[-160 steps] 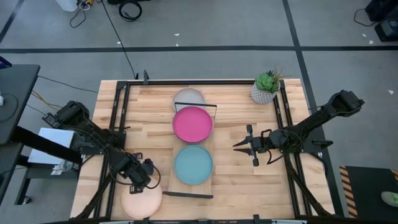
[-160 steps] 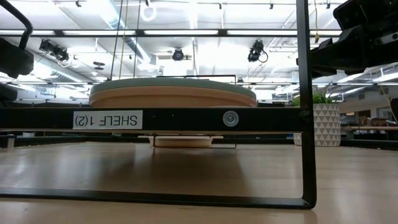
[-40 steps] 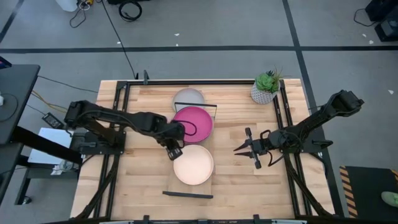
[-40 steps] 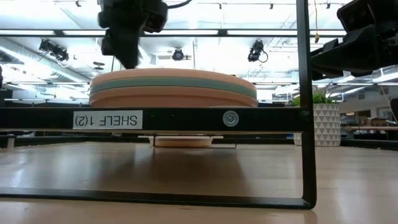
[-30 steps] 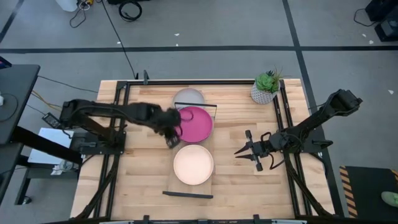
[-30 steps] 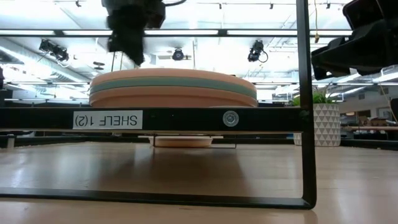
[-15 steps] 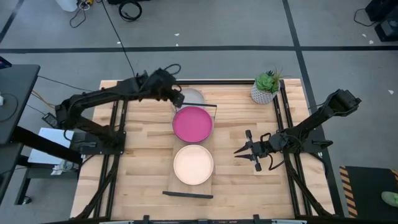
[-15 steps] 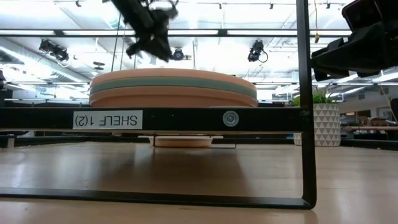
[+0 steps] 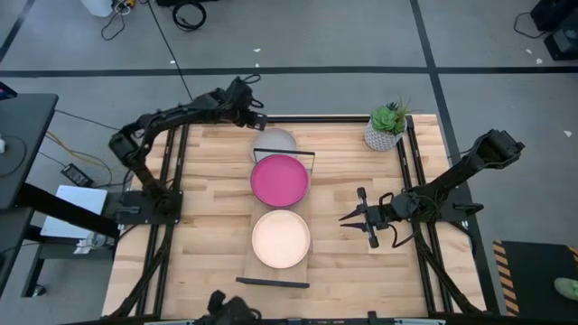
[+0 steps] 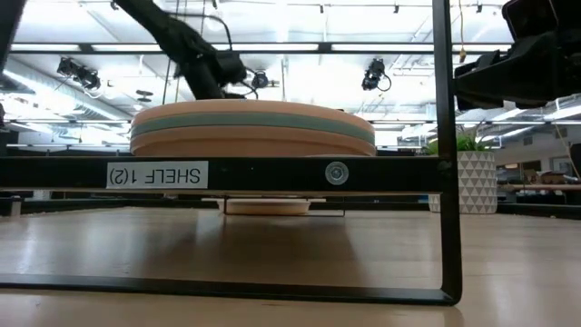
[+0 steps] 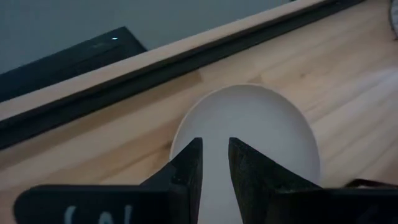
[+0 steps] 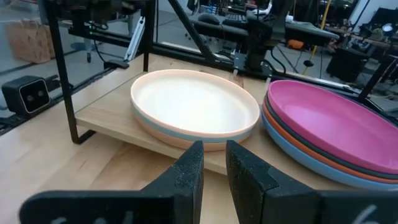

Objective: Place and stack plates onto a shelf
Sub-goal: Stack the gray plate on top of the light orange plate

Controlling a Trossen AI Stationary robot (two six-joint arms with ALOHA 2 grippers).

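Two stacks sit on our shelf, grey plate lies beyond its far end; left claw above it and right claw both narrowly parted, empty; we risk skidding the plate off the tabletop.

Left arm stretched from its base at the left edge toward the far side, bent at the elbow, wrist reaching to the far middle. Left pincer held high, aimed down and inward, fingers parallel with only a narrow slit between them, nothing gripped. Right arm folded low at the right side, forearm pointing left toward the centre. Right pincer hovering level, fingers close together, a thin gap showing, empty.
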